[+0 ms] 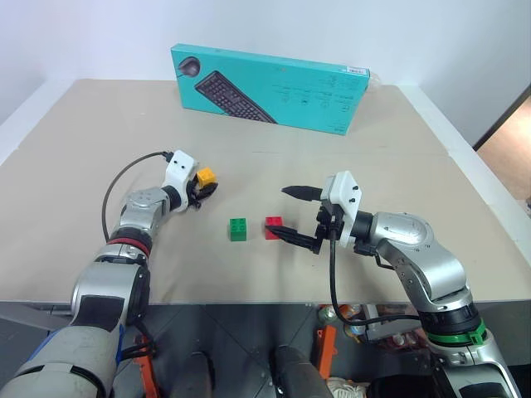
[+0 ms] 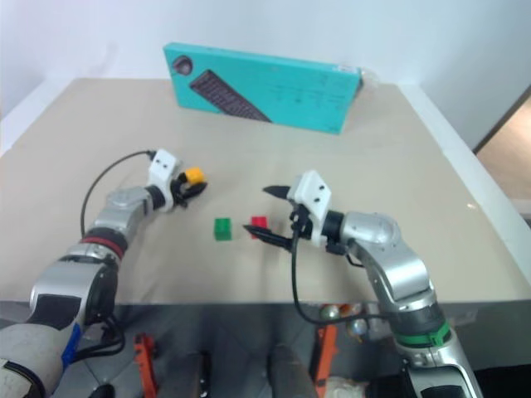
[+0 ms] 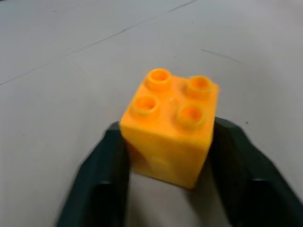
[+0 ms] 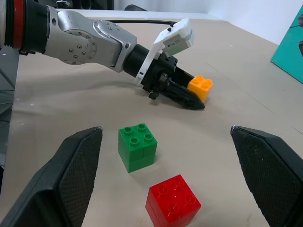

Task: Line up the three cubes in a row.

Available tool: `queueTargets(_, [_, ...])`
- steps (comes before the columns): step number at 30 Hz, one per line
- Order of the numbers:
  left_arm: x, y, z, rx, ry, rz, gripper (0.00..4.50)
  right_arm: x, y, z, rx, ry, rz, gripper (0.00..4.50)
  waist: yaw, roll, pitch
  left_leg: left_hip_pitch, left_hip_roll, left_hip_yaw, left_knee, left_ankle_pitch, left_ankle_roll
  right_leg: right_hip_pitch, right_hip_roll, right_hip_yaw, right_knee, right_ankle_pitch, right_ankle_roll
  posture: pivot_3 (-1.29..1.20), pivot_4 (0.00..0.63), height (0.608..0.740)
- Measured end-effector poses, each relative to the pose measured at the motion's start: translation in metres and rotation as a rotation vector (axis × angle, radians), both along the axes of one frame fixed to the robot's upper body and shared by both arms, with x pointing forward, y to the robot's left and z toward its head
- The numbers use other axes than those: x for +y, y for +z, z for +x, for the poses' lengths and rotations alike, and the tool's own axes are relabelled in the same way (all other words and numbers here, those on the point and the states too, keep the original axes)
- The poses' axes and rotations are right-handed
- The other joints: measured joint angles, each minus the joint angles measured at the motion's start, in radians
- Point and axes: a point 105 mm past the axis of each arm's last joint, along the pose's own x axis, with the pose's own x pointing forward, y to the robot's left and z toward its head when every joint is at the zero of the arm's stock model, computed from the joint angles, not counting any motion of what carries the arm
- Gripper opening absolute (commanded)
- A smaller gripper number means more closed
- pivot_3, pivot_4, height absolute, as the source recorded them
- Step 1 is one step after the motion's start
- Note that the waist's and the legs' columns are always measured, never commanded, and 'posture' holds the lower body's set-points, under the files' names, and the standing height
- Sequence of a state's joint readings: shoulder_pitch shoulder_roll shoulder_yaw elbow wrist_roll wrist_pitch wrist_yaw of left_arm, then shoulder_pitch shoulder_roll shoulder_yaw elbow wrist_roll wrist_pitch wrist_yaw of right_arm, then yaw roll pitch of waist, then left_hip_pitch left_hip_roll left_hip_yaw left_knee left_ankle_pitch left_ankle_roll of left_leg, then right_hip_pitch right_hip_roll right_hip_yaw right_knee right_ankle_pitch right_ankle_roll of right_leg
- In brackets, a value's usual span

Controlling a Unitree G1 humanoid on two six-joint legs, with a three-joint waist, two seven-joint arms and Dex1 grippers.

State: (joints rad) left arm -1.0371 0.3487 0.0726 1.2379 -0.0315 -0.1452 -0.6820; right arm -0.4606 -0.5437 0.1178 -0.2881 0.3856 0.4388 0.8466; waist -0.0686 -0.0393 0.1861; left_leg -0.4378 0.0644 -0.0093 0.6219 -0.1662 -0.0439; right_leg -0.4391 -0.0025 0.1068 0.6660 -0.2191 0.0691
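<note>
The yellow cube (image 1: 205, 176) sits left of centre on the tan table, and my left gripper (image 1: 204, 187) is closing on it; the left wrist view shows a black finger (image 3: 102, 184) on each side of the yellow cube (image 3: 168, 130). The green cube (image 1: 238, 229) and the red cube (image 1: 273, 227) stand side by side, a small gap apart, nearer the front edge. My right gripper (image 1: 289, 214) is open just right of the red cube, its lower finger close beside it and nothing between the fingers.
A large teal keyboard box (image 1: 270, 87) stands upright at the back of the table (image 1: 390, 149). The table's front edge (image 1: 249, 300) runs just below the cubes. A black cable loops off my left wrist.
</note>
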Motion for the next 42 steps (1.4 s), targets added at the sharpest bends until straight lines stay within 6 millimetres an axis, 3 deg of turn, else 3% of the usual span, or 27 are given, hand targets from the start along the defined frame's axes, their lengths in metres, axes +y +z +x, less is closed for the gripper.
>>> queueTargets(10, [0.009,-0.001,-0.006,-0.025,0.002,-0.02,1.97,0.0,0.0,0.0,0.0,0.0,-0.001,4.5,-0.002,0.0,0.0,0.0,0.0,0.0,-0.001,0.0,0.0,0.0,0.0,0.0,0.0,0.0,0.0,0.0,0.15,0.74])
queueTargets(17, [0.019,-0.015,-0.063,-0.038,-0.231,0.022,1.97,-0.003,-0.002,-0.003,0.02,0.025,-0.02,4.5,-0.005,0.0,0.0,0.001,0.0,0.0,-0.002,0.0,0.0,0.0,0.0,0.0,0.001,0.001,-0.002,0.0,0.15,0.74])
queueTargets(20, [0.019,-0.007,-0.088,-0.029,-0.331,0.006,1.97,-0.001,-0.003,-0.006,0.026,0.052,-0.027,4.5,-0.004,0.0,0.0,0.001,0.0,0.0,0.0,0.0,0.0,0.0,0.0,0.0,0.001,0.0,-0.001,0.0,0.15,0.74])
queueTargets(23, [0.021,0.0,-0.101,-0.035,-0.4,0.029,1.97,0.0,-0.002,-0.007,0.023,0.07,-0.031,4.5,-0.003,0.0,0.0,0.001,0.0,0.0,0.002,0.002,0.0,0.001,0.0,0.0,0.0,-0.002,-0.006,0.0,0.15,0.74])
queueTargets(30, [0.014,-0.004,-0.11,0.001,-0.508,0.058,1.97,0.003,0.0,-0.008,0.011,0.091,-0.034,4.5,-0.003,0.0,0.0,0.001,0.0,0.0,0.004,0.005,0.002,0.002,0.0,0.0,0.0,0.0,-0.008,0.0,0.15,0.74])
queueTargets(42, [0.009,-0.017,-0.108,0.072,-0.617,0.109,1.97,0.002,-0.003,-0.007,0.014,0.069,-0.034,4.5,-0.003,0.0,0.0,0.001,0.0,0.0,0.002,0.005,0.002,0.001,0.0,0.0,0.0,0.0,-0.008,0.0,0.15,0.74])
